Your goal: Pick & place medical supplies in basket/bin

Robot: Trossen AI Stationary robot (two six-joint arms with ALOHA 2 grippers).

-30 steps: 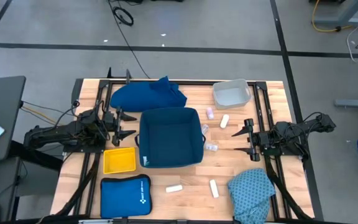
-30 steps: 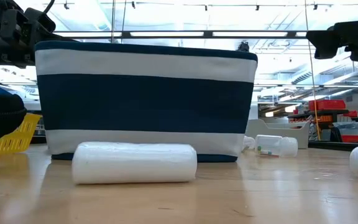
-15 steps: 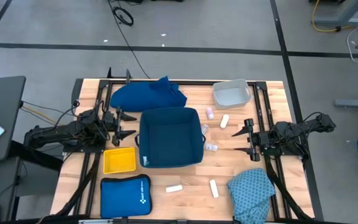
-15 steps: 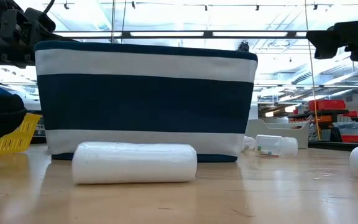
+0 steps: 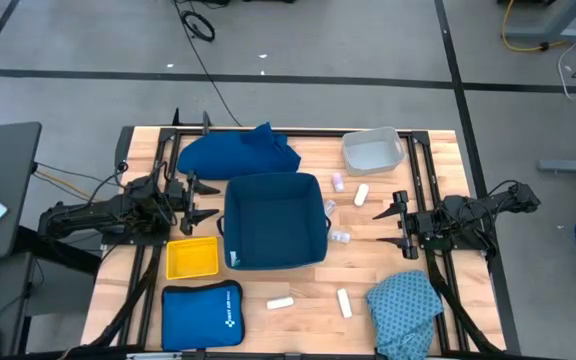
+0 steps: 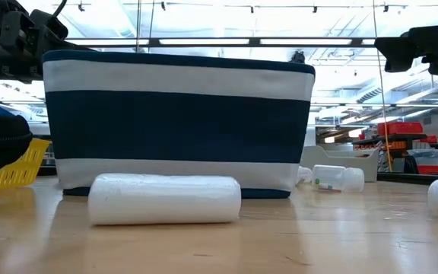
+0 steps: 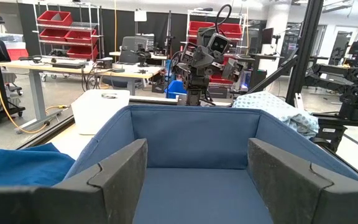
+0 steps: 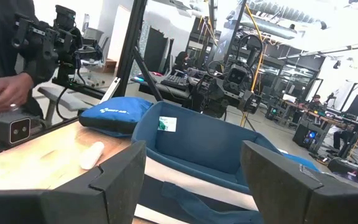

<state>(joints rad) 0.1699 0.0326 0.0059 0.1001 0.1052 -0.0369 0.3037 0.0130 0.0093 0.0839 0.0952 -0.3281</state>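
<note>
Overhead and table-level views of a wooden table (image 5: 298,290) with a navy fabric basket (image 5: 275,220) at its centre and both arms idle at the sides.

Left gripper (image 5: 206,201) just beside the basket's left wall, fingers spread wide, empty; right gripper (image 5: 392,227) to the basket's right, fingers likewise apart, empty. Large dark-blue cloth (image 5: 236,154) bunched behind the basket; teal speckled cloth (image 5: 406,308) at the front right corner. White rolls: one (image 5: 361,194) and small clear vials (image 5: 337,182) between basket and right gripper, two more (image 5: 280,302) (image 5: 344,301) in front of the basket. Also shown: grey plastic tub (image 5: 373,150), yellow tray (image 5: 192,257), bright-blue zip pouch (image 5: 201,315). A person's hand (image 8: 8,92) visible beyond the table in the right wrist view.
</note>
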